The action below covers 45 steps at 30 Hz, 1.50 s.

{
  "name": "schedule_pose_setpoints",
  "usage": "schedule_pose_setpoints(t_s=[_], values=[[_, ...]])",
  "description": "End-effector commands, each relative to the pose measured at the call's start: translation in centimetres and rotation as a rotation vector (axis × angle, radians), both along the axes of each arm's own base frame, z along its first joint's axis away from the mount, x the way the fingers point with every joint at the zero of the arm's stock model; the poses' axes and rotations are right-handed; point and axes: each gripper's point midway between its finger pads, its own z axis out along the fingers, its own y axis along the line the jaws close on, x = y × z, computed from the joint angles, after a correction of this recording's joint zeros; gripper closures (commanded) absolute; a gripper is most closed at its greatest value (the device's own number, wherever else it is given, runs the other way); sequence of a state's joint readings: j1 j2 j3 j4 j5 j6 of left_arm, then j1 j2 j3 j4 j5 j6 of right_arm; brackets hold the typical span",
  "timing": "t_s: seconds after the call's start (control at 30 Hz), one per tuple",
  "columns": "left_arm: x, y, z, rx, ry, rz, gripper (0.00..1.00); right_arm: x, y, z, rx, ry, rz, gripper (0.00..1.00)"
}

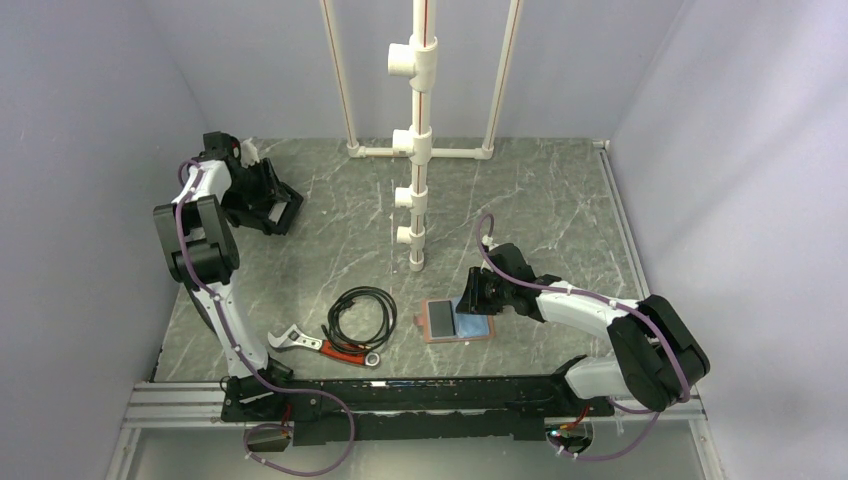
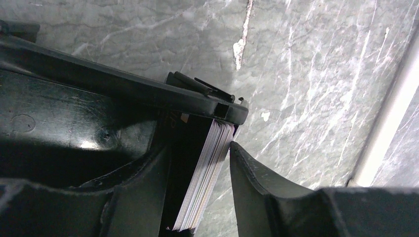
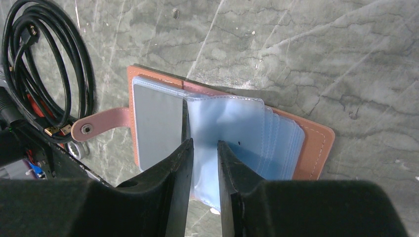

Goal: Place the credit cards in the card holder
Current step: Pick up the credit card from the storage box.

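Brown card holder [image 1: 457, 321] lies spread open, long axis running left-right.

- Brown card holder [image 3: 316, 143], leather-like, matt, stitched rim.
- Clear, shiny plastic sleeves [image 3: 237, 128] inside.
- Smooth grey marble-look surface [image 3: 296, 49].
- Glossy black plastic bin [image 2: 59, 118].
- Thin credit cards [image 2: 207, 177], pale smooth edges.
- Black rubbery cable [image 3: 79, 59].

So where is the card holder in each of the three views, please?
Top external: card holder lies open, low centre, right of the coiled black cable.
Left wrist: not in it.
Right wrist: centre, open; cable at upper left.
Shared landmark: that cable, left of it in both.
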State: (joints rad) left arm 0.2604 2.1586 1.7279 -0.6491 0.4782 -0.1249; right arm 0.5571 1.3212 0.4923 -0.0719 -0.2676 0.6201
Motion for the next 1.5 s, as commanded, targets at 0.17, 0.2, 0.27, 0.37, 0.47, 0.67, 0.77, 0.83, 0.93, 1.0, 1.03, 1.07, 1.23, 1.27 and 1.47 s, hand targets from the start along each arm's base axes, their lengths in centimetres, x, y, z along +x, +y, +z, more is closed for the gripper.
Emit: schedule_pose_setpoints(t_s=[0.17, 0.2, 0.27, 0.37, 0.47, 0.67, 0.77, 0.83, 0.93, 1.0, 1.03, 1.07, 1.23, 1.27, 1.47], values=[[0.4, -0.7, 4.4, -0.024, -0.097, -0.018, 0.55, 0.0, -2.2, -2.3, -0.115, 0.004, -0.030, 0.73], [0.4, -0.7, 4.4, -0.025, -0.098, -0.020, 0.56, 0.0, -2.2, -2.2, -0.114, 0.004, -0.029, 0.73], [0.4, -0.9, 4.4, -0.033, -0.099, -0.024, 0.57, 0.0, -2.2, -2.3, -0.114, 0.003, -0.031, 0.73], [0.3, -1.3, 4.2, -0.058, -0.092, -0.038, 0.54, 0.0, -2.2, -2.2, -0.114, 0.002, -0.031, 0.73], [0.4, -1.5, 3.9, -0.076, -0.085, -0.043, 0.53, 0.0, -2.2, -2.2, -0.113, 0.002, -0.031, 0.73], [0.3, -1.8, 3.8, -0.091, -0.079, -0.050, 0.57, 0.0, -2.2, -2.2, -0.113, 0.001, -0.031, 0.73], [0.3, -1.8, 3.8, -0.091, -0.079, -0.050, 0.62, -0.1, -2.2, -2.3, -0.113, 0.003, -0.030, 0.73], [0.3, -1.8, 3.7, -0.092, -0.079, -0.051, 0.67, -0.1, -2.2, -2.3, -0.112, 0.003, -0.030, 0.73], [0.3, -1.7, 3.7, -0.088, -0.077, -0.049, 0.69, -0.1, -2.2, -2.2, -0.110, 0.002, -0.027, 0.73], [0.3, -1.7, 3.7, -0.084, -0.077, -0.048, 0.70, -0.1, -2.2, -2.2, -0.110, 0.002, -0.026, 0.73], [0.3, -1.6, 3.7, -0.079, -0.078, -0.046, 0.70, -0.1, -2.2, -2.2, -0.110, 0.002, -0.027, 0.73], [0.3, -1.5, 3.8, -0.072, -0.079, -0.045, 0.71, 0.0, -2.2, -2.2, -0.110, 0.002, -0.027, 0.73], [0.4, -0.9, 4.1, 0.012, -0.086, -0.052, 0.80, 0.0, -2.1, -2.2, -0.112, 0.002, -0.025, 0.73], [0.4, -0.8, 4.3, 0.049, -0.091, -0.056, 0.83, 0.0, -2.1, -2.2, -0.112, 0.001, -0.026, 0.73], [0.3, -1.3, 5.7, 0.213, -0.126, -0.092, 0.93, 0.0, -2.1, -2.2, -0.113, 0.004, -0.024, 0.73]])
